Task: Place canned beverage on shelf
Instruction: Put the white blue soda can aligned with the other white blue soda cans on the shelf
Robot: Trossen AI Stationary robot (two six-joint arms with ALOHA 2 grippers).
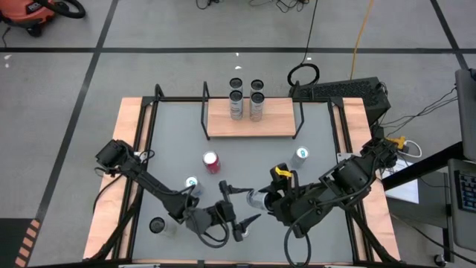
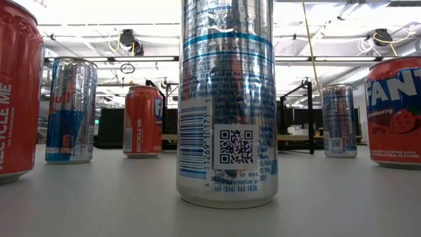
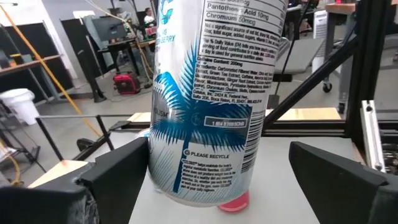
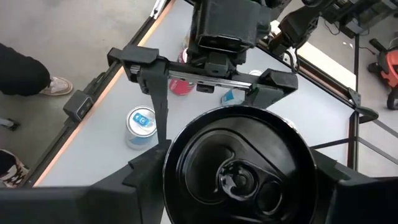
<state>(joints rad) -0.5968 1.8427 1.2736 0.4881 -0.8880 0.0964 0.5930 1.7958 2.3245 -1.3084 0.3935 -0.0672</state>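
A silver can with a blue palm print [image 3: 205, 93], black-lidded [image 4: 239, 162], is held above the table's near middle [image 1: 256, 198] by my right gripper [image 4: 239, 168], which is shut on it. My left gripper [image 3: 217, 155] is open, level with the can, with one finger on each side of its lower half [image 1: 238, 205]. One of those fingers [image 3: 124, 171] is right beside the can wall and the other [image 3: 329, 168] is well apart. The shelf [image 1: 253, 123], a light-wood board with black rod ends, stands at the table's far middle with several cans along its far edge. My right gripper pinches the can's upper wall just under the lid rim [image 4: 169, 155] between its two fingers [image 4: 140, 177], coming slanting down from the table's right. The can is held strongly tilted and clear of the table. Whether my left gripper's nearer finger touches the can wall, I cannot tell.
On the table stand a red can [image 1: 212, 162], two teal-topped cans [image 1: 192, 182] [image 1: 300, 154] and a dark-topped can [image 1: 157, 223] near the left front. Black rails [image 1: 149, 141] run along the table's sides. Several cans stand close before the low camera, a silver one [image 2: 227, 99] nearest.
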